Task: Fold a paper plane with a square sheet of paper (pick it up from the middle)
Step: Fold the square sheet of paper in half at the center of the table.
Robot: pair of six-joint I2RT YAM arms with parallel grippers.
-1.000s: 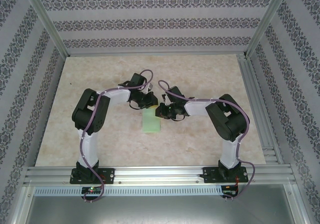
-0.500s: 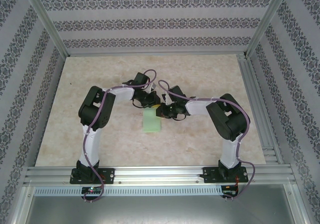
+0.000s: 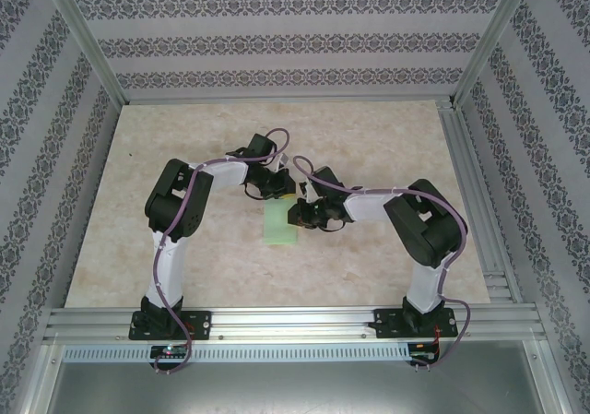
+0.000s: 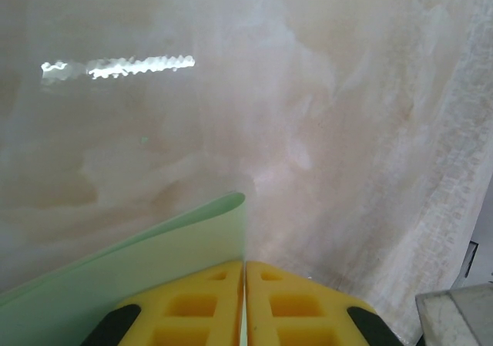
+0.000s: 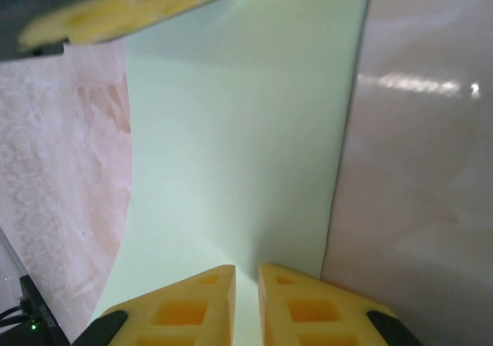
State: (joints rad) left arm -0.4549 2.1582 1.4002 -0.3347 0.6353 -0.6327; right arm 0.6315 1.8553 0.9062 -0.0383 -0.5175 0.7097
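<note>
We judge only one fold done: left gripper [image 4: 245, 267] pinches the pale mint-green paper sheet [image 3: 279, 226] at 12 o'clock, right gripper [image 5: 246, 275] nearly closed at 2 o'clock, not pinching it.

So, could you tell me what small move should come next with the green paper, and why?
Probably keep the left gripper still and slide the right one on along the paper's right edge to press the fold: the left gripper pinches and the right gripper, slightly open, slides along the square sheet of paper, which bows in a curve.
</note>
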